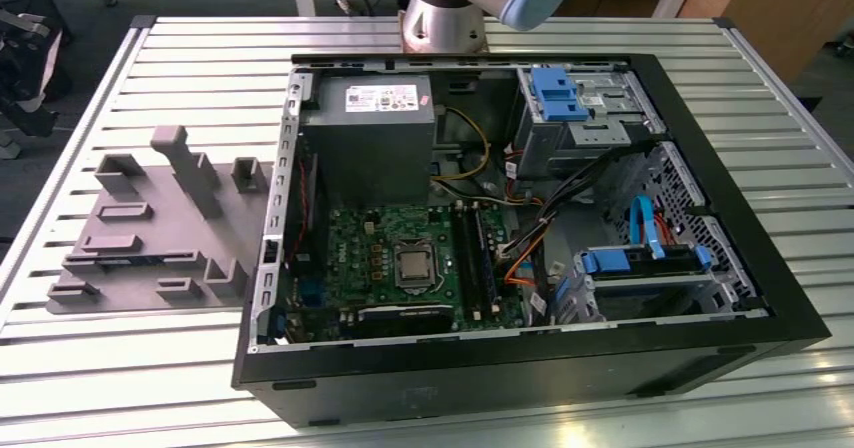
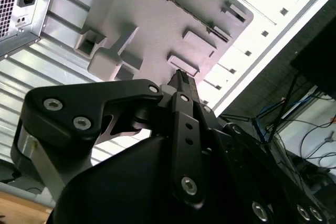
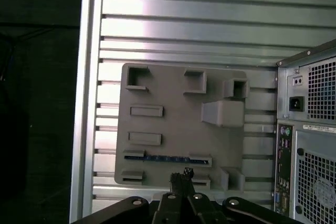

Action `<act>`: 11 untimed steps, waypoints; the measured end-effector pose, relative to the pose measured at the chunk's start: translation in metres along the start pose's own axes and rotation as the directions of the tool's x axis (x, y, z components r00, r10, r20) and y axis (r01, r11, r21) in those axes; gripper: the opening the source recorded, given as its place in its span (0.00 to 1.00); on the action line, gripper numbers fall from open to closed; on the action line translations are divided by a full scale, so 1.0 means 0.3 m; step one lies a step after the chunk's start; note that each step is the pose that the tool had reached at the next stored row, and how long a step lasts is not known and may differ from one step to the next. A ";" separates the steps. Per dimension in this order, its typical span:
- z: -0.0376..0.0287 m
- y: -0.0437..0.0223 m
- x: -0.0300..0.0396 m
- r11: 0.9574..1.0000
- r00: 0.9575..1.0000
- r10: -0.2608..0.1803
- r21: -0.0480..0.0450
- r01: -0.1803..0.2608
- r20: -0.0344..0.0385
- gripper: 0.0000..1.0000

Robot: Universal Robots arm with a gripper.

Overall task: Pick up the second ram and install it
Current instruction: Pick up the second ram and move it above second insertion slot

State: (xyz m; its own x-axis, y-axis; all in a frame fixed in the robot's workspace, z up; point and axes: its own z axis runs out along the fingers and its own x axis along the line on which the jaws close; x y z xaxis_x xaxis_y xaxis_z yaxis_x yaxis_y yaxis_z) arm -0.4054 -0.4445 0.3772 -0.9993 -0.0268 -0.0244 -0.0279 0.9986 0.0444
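The second ram (image 3: 168,158) is a thin dark blue strip lying edge-up in a long slot of the grey moulded holder (image 3: 178,114). In the exterior view the second ram (image 1: 134,260) shows near the holder's (image 1: 147,228) front side, left of the open computer case (image 1: 534,358). My gripper (image 3: 181,173) hangs well above the holder, its black fingers drawn together to a point with nothing between them. In the first wrist view the tips lie just beside the ram's slot. The second wrist view looks past the gripper (image 2: 180,77) onto the holder (image 2: 157,30).
Inside the case lies the green motherboard (image 1: 394,258) with long black slots (image 1: 475,253), a grey power supply (image 1: 367,133), blue drive brackets (image 1: 554,93) and orange cables (image 1: 523,258). The slatted metal table (image 1: 174,58) carries everything. The arm's base (image 1: 447,13) stands behind the case.
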 end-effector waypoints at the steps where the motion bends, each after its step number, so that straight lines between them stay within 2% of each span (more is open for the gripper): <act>1: 0.000 0.000 0.001 1.000 1.000 -0.016 0.000 0.016 -0.001 0.11; 6: 0.000 0.000 0.004 0.997 0.997 -0.077 -0.002 0.077 -0.003 0.11; 11: 0.001 0.000 0.007 0.992 0.992 -0.129 -0.004 0.129 -0.005 0.11</act>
State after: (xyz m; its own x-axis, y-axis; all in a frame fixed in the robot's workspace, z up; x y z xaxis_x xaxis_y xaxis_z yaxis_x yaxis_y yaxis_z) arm -0.4076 -0.4445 0.3770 -0.9874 -0.1560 -0.0245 -0.1570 0.9866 0.0444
